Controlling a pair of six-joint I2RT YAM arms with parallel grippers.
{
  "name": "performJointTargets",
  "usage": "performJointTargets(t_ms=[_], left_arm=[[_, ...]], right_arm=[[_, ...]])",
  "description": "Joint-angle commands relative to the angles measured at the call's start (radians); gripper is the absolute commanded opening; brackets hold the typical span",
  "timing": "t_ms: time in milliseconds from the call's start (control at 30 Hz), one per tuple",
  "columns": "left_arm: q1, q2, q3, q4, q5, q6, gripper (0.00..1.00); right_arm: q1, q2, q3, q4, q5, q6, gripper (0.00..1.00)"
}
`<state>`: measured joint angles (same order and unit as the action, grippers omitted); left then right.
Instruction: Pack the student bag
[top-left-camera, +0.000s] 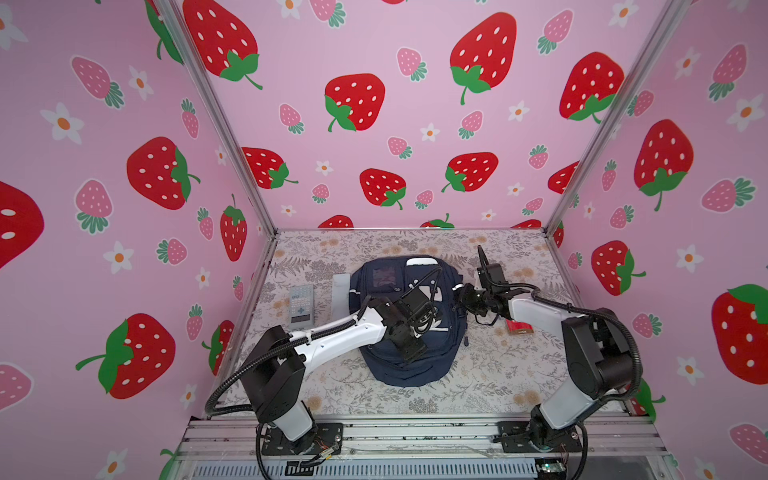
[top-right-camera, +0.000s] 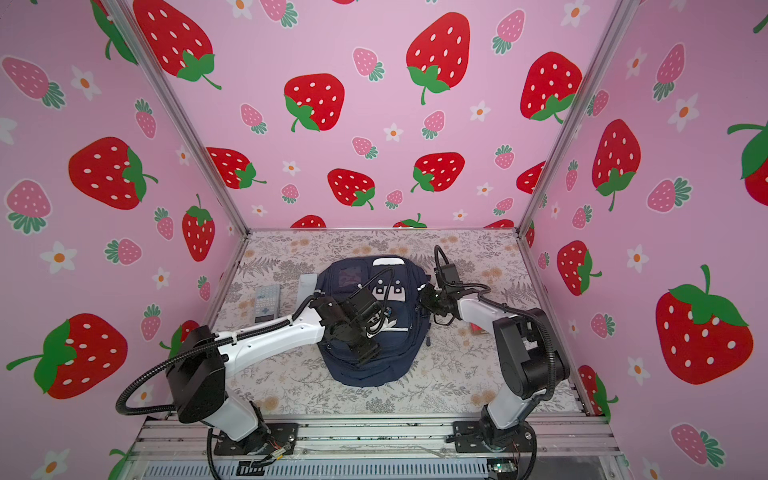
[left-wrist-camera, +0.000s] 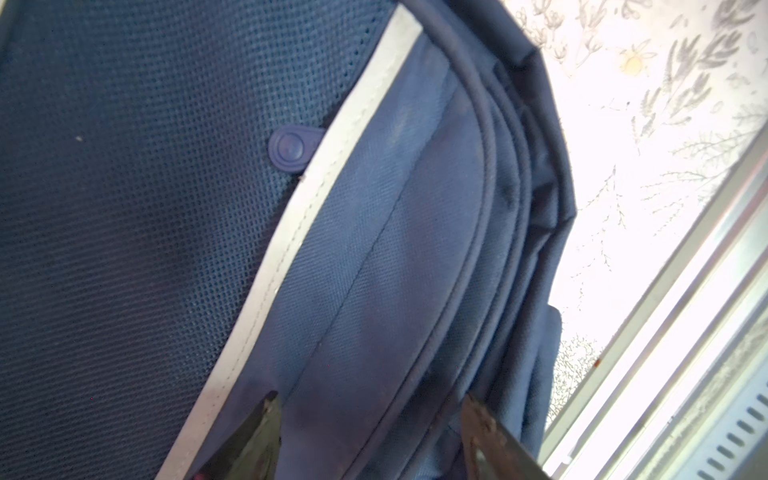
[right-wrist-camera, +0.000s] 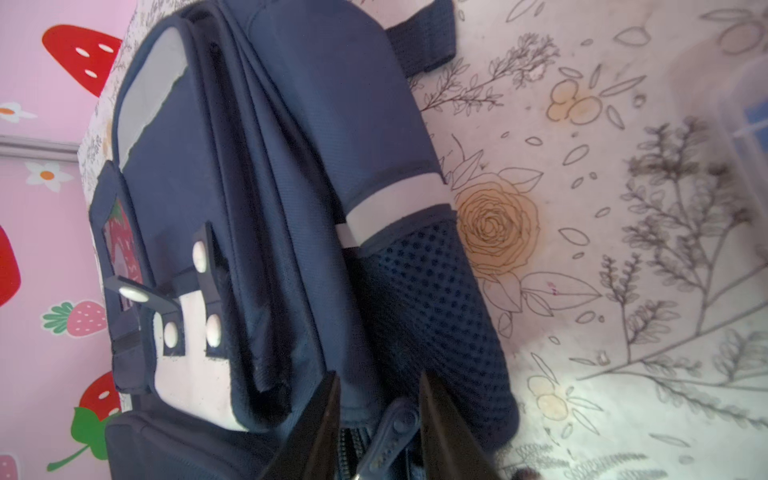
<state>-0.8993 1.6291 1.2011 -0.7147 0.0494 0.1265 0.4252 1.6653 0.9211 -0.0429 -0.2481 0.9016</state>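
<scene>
The student bag, a navy-blue backpack with silver stripes and a white face patch, lies flat in the middle of the flowered table in both top views. My left gripper hovers over the bag's front half. In the left wrist view it is open, its tips resting on folds of the bag's fabric beside a silver stripe. My right gripper is at the bag's right side. In the right wrist view it is open, with a navy zip pull lying loose between its jaws beside the mesh side pocket.
A grey calculator lies left of the bag, with a pale flat strip between them. A small red item sits under the right arm. Patterned walls close in three sides, and a metal rail runs along the front.
</scene>
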Motion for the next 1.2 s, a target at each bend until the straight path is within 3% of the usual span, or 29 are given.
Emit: performJointTargets(t_ms=[0,167,333,400,500,600,900,1167], left_arm=[[-0.005,0.049,0.017,-0.009,-0.095,0.005,0.48],[-0.016,0.041,0.026,0.008,-0.111,-0.001,0.24],[-0.024,0.002,0.005,0.027,-0.099,-0.001,0.00],[-0.024,0.001,0.005,0.027,-0.096,-0.001,0.00],[-0.026,-0.001,0.002,0.032,-0.089,-0.001,0.00],[-0.026,0.000,0.004,0.032,-0.083,0.000,0.00],[-0.026,-0.008,-0.009,0.042,-0.079,-0.002,0.00],[-0.026,0.004,-0.004,0.047,-0.085,-0.019,0.00]], right_arm=[[-0.006,0.018,-0.029,0.042,-0.035,0.035,0.31],[-0.006,0.016,-0.051,0.062,-0.054,0.054,0.29],[-0.011,0.025,-0.055,0.028,-0.017,0.068,0.42],[-0.012,0.013,-0.078,0.047,-0.018,0.078,0.39],[-0.012,0.001,-0.089,0.075,-0.025,0.082,0.25],[-0.013,-0.011,-0.091,0.102,-0.027,0.079,0.17],[-0.030,-0.041,-0.095,0.164,-0.025,0.049,0.08],[-0.034,-0.136,-0.112,0.114,0.014,0.033,0.02]])
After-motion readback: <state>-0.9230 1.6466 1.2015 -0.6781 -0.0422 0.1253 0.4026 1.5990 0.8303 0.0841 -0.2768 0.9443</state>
